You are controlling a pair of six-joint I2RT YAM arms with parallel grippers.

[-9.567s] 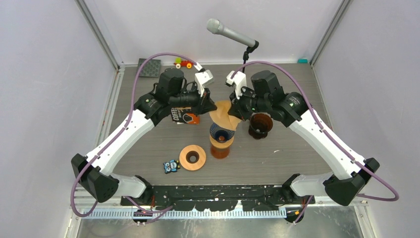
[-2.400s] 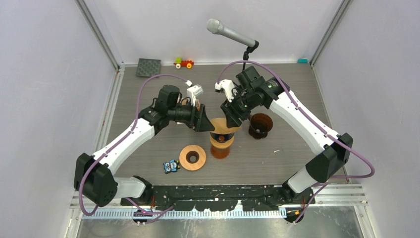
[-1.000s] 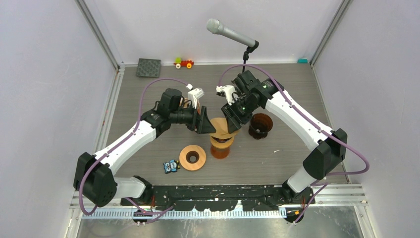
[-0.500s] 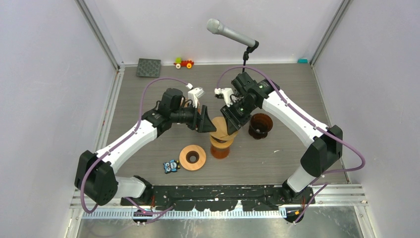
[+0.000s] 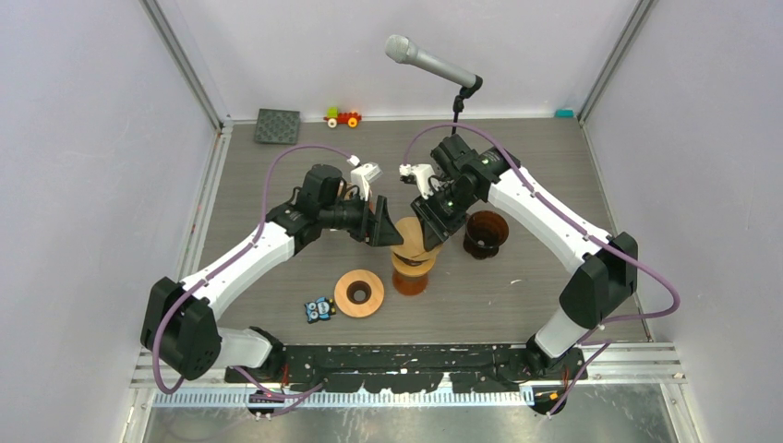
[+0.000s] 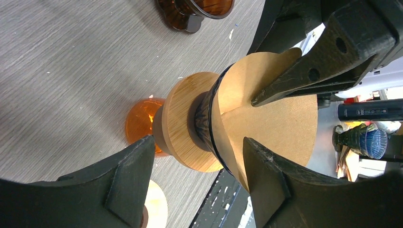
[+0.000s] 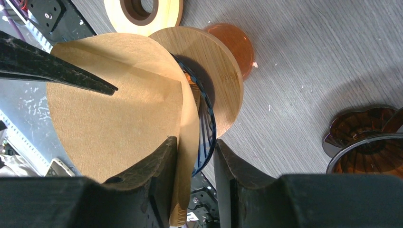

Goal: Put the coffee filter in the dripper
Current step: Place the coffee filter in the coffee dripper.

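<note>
Coffee filter (image 7: pixel 114 123) sits in blue dripper (image 7: pixel 207 128). Right fingers (image 7: pixel 157 180), 2 o'clock, straddle its wall, not clamped. Left fingers (image 6: pixel 128 180), 10 o'clock, wide open.

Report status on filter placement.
Left gripper open beside dark blue ribbed dripper. Right gripper open, fingers astride rim of brown paper cone filter. Filter's point in dripper, not seated flush. No obstruction visible.

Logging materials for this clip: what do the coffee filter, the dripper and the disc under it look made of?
The coffee filter: matte brown paper, with a fold seam. The dripper: glossy dark blue, ribbed; glass or plastic, hard to tell. The disc: pale wood, possibly bamboo, showing fine grain lines; matte.
</note>
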